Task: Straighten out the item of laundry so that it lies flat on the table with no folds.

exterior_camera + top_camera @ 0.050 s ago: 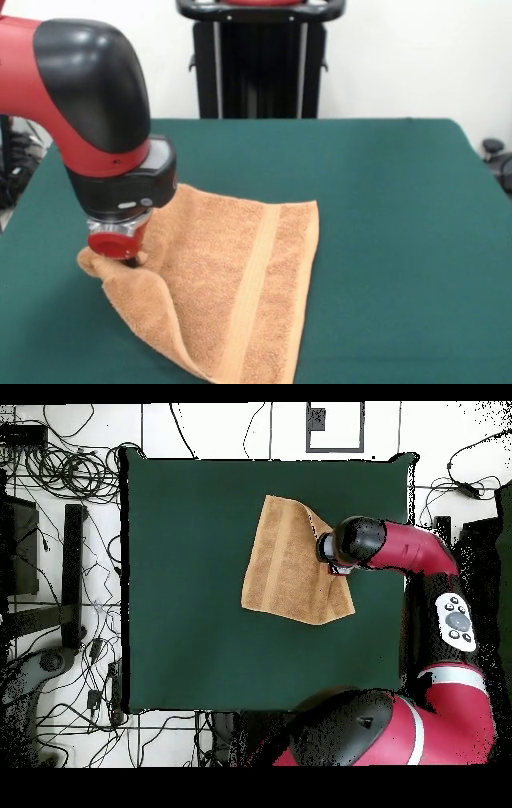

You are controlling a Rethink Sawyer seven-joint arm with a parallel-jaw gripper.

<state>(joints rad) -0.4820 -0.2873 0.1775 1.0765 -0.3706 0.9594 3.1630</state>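
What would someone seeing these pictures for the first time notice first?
Probably the big red and black arm, coming down at the left of the front view, its tool pressed onto the edge of the orange-tan towel. The towel lies on the dark green table with its left edge bunched and folded over. Overhead, it sits up toward the table's top-right area.

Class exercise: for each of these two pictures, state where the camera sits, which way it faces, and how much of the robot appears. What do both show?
Front view: across the table, facing the robot; it sees the towel and the arm's wrist above the pincer.
Overhead view: above, looking straight down; elbow, forearm and base show.
Shared: towel, green table, pincer at the towel's edge.
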